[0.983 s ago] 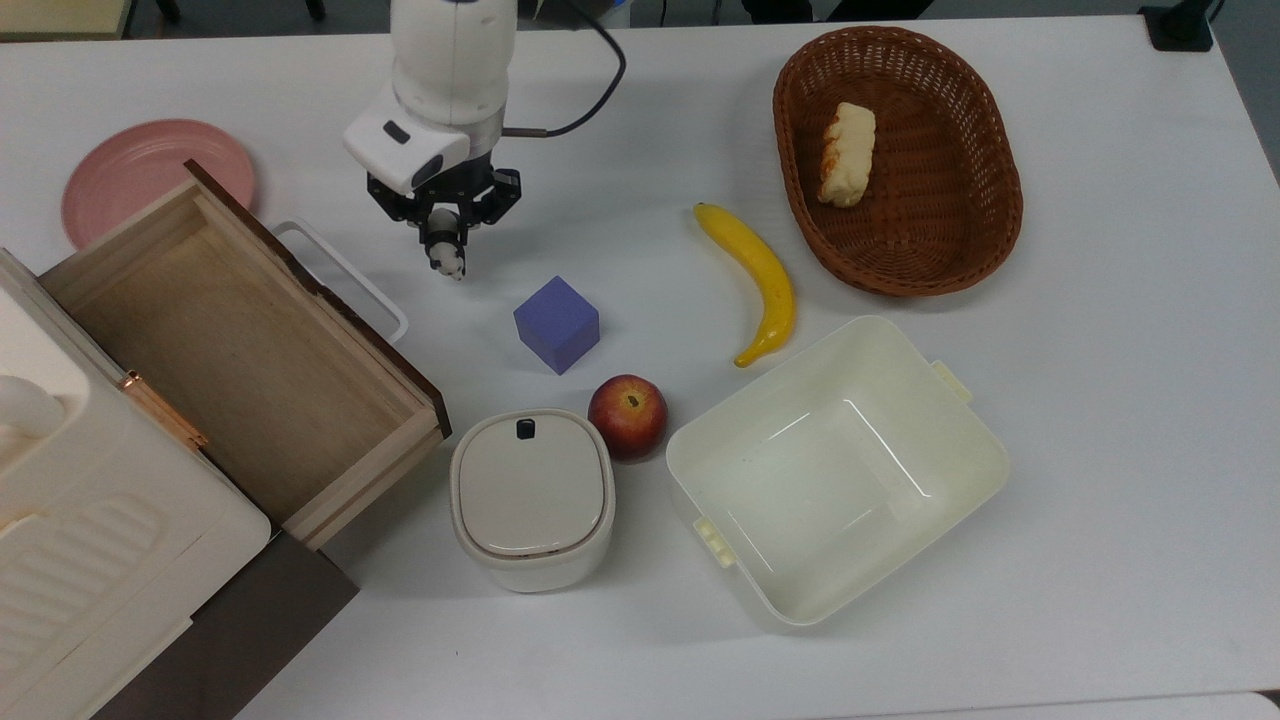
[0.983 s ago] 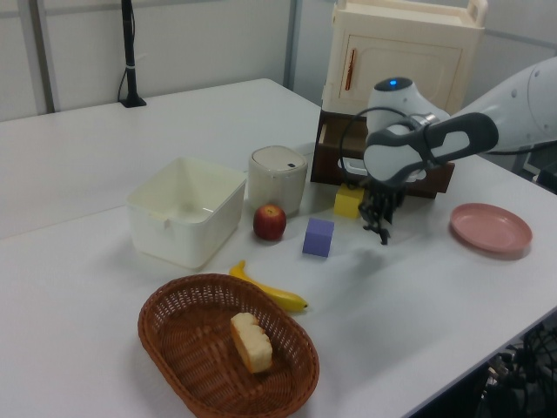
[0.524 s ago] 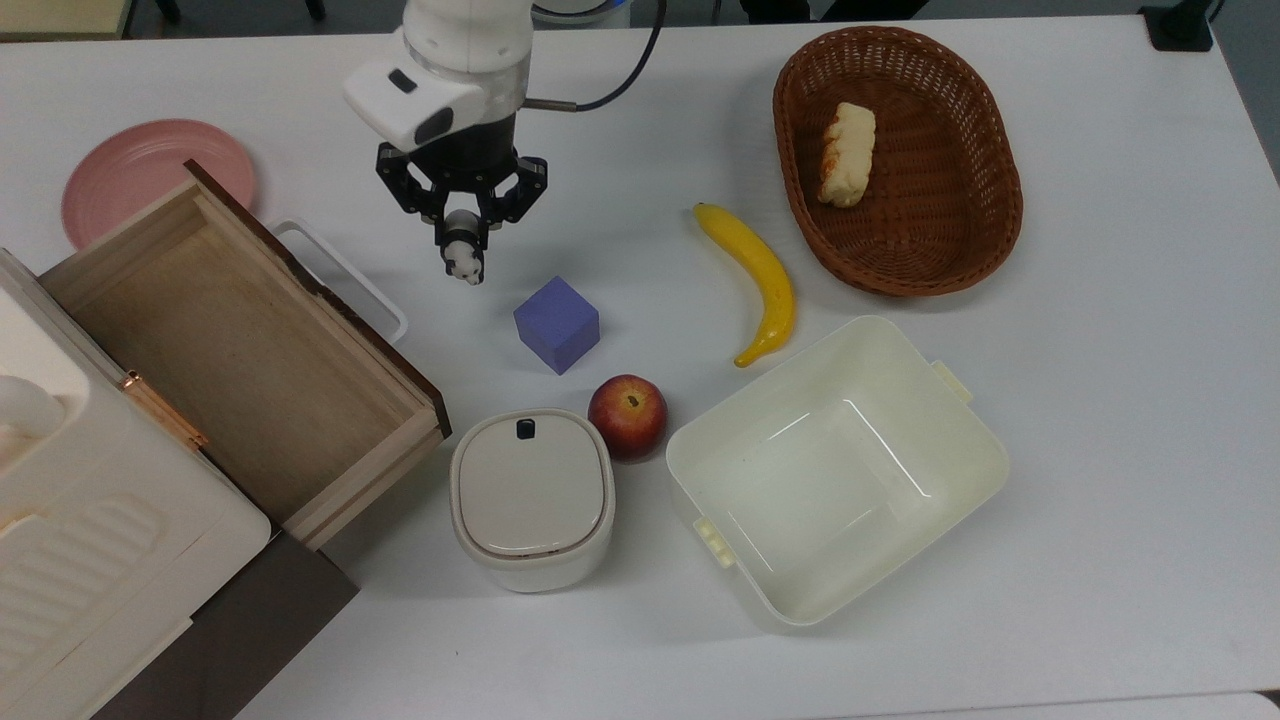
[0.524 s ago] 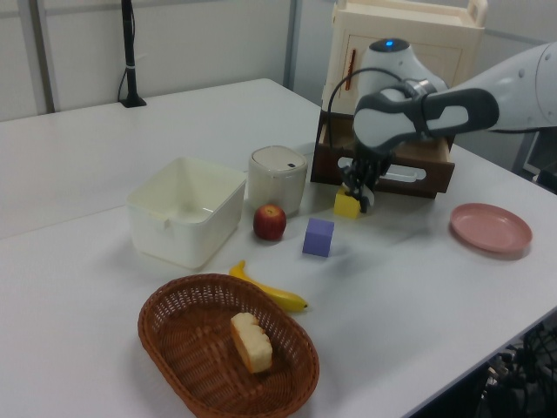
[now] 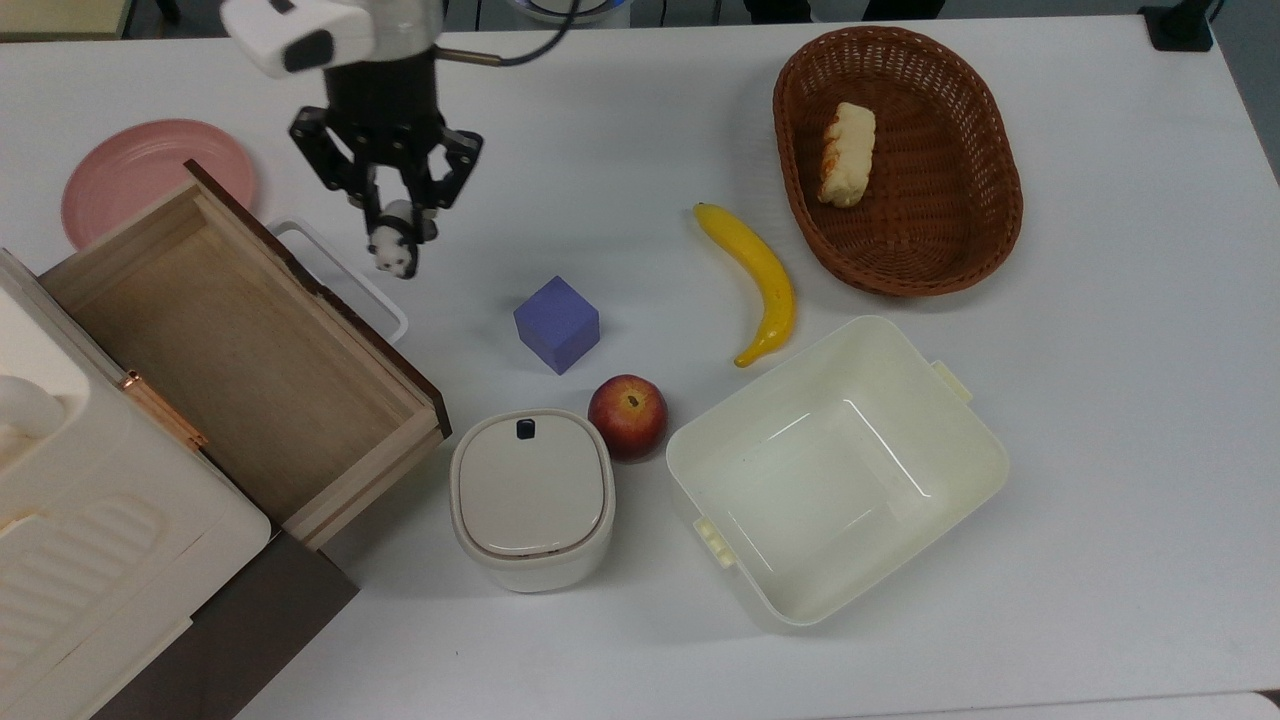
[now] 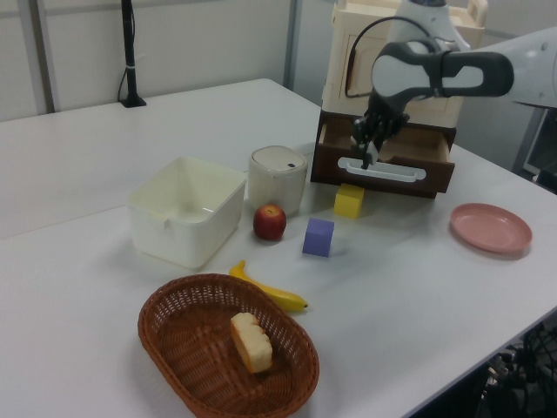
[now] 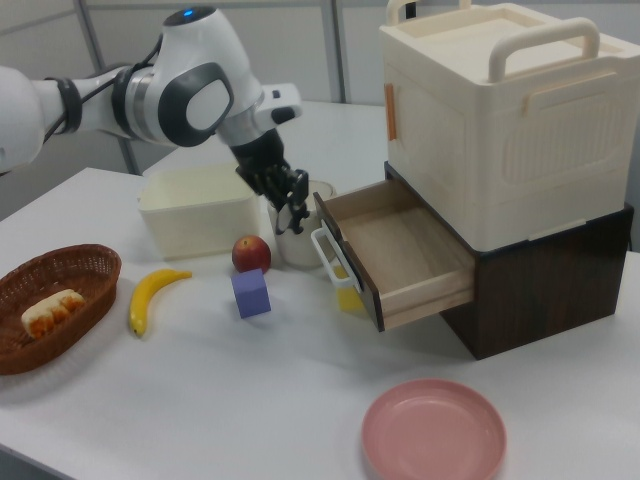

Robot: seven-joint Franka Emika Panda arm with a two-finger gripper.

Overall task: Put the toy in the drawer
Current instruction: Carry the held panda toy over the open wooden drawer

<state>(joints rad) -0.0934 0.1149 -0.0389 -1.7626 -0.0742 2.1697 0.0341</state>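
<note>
White tabletop scene: the gripper (image 5: 393, 232) pinches the panda toy (image 5: 392, 254) aloft just outside the open drawer (image 5: 232, 350) by its white loop handle (image 5: 345, 277); it should clear the front panel before letting go

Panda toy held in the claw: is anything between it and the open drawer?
Nothing visible blocks it. The toy, gripped in the claw, hangs near the white handle in front of the drawer. The drawer is open; only its dark front panel remains to clear.
</note>
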